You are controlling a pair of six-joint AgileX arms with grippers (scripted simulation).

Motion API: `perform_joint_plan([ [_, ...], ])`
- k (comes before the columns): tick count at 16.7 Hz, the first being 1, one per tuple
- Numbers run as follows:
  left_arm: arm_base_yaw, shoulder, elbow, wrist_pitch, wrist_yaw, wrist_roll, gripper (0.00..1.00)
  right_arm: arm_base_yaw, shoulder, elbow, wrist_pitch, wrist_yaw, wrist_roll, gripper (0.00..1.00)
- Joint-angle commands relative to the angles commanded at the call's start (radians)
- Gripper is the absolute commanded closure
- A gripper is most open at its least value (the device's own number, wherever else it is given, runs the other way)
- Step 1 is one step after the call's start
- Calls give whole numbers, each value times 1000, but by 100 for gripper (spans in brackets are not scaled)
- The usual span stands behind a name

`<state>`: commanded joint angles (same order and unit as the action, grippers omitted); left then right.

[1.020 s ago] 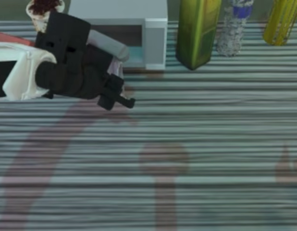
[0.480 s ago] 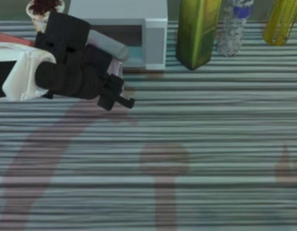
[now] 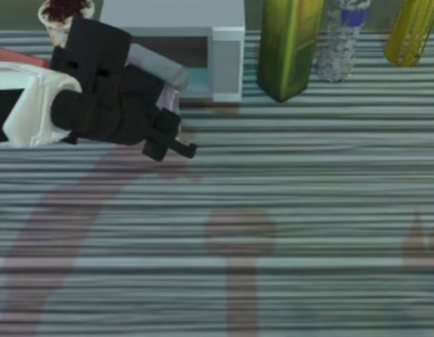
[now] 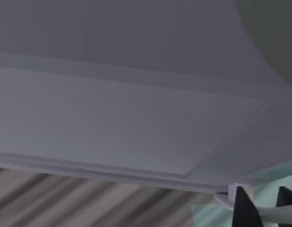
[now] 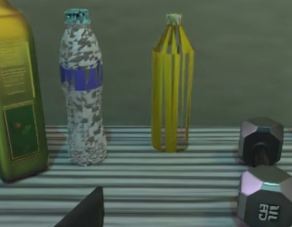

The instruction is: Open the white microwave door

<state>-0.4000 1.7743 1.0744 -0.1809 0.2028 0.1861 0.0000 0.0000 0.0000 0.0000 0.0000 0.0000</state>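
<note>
The white microwave (image 3: 227, 56) stands at the back left of the table. Its door (image 3: 157, 67) is swung outward, so the dark cavity and its pale teal floor (image 3: 199, 78) show. My left arm lies across the front of the door, and its gripper (image 3: 176, 146) sits at the door's free edge. In the left wrist view the door's panel (image 4: 113, 123) fills the frame. There the gripper (image 4: 264, 208) has its two dark fingers (image 4: 243, 210) on either side of a pale handle strip (image 4: 231, 196). My right gripper (image 5: 89, 213) shows only as a dark tip, away from the microwave.
Right of the microwave stand a green bottle (image 3: 287, 45), a clear bottle with a blue label (image 3: 340, 42) and a yellow bottle (image 3: 410, 31). A cup with dark contents (image 3: 62, 14) is at the back left. A grey dumbbell (image 5: 261, 175) lies near the right arm.
</note>
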Motion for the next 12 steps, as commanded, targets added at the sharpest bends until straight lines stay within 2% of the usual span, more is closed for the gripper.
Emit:
perform_joint_plan([
  [9,48,-21,-21,-20,65,97,100,0,0,0,0,0,0,0],
  [12,49,-21,-22,-21,67,100,100,0,0,0,0,0,0,0],
])
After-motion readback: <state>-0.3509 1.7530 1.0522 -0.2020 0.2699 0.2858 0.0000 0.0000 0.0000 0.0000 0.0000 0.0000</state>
